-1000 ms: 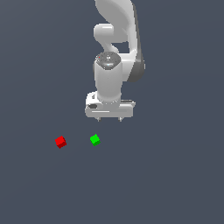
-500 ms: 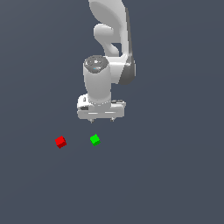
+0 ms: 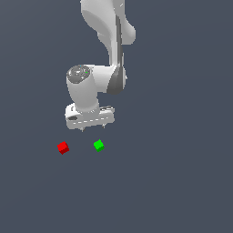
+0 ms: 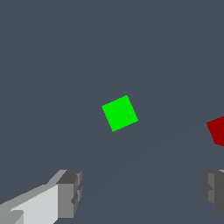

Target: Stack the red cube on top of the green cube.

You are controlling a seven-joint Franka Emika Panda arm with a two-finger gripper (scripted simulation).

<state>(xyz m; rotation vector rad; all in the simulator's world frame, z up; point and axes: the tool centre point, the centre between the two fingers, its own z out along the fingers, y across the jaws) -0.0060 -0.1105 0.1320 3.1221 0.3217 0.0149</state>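
Note:
The red cube [image 3: 63,147] lies on the dark grey floor at the exterior view's left. The green cube [image 3: 98,145] lies a short way to its right, apart from it. My gripper [image 3: 93,128] hangs above and between the two cubes, touching neither. Its jaws are wide apart and hold nothing. In the wrist view the green cube [image 4: 120,113] is near the middle, the red cube [image 4: 217,130] is cut by the picture's edge, and my fingertips [image 4: 70,192] show far apart.
The white arm [image 3: 107,41] rises from the gripper toward the top of the exterior view. The dark grey floor [image 3: 173,182] spreads all around the cubes.
The gripper has moved toward the exterior view's left, from over the green cube's right toward the gap between the cubes. The cubes have not moved.

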